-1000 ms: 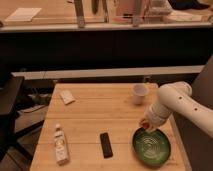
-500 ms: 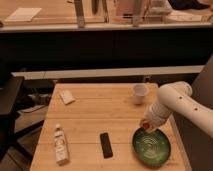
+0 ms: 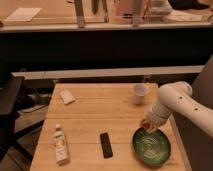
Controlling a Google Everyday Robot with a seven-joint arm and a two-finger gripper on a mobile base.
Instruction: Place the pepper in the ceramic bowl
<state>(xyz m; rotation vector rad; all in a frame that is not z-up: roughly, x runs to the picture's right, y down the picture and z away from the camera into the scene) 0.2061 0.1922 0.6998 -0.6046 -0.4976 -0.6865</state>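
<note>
I am looking down on a pale wooden slatted table [image 3: 95, 117] that fills the lower middle of the frame, with a dark counter and shelving across the top. My white robot arm [image 3: 175, 100] enters from the right edge and bends down toward the lower right of the table. Its hand [image 3: 147, 125] sits at the upper left rim of the wide, shallow dark-green ceramic bowl [image 3: 151, 146] with pale swirl lines inside, which rests near the table's lower right corner.

The tiny orange-red rounded pepper [image 3: 145, 125] shows as a small warm spot right at the tip of the hand, just over the bowl's upper left rim. I cannot tell from this view whether the fingers stand wide or narrow, nor whether the pepper is gripped between them or already free. I judge the hand is held low and close over the rim so the pepper falls a short way and lands inside rather than bouncing out.

A small white cup [image 3: 140, 93] stands above the bowl, toward the upper right of the table, apart from the arm. A flat black rectangular remote-like object [image 3: 105, 144] lies at lower centre. A small clear bottle with a pale label [image 3: 60, 145] lies at lower left. A pale folded packet [image 3: 67, 97] rests at upper left.
</note>
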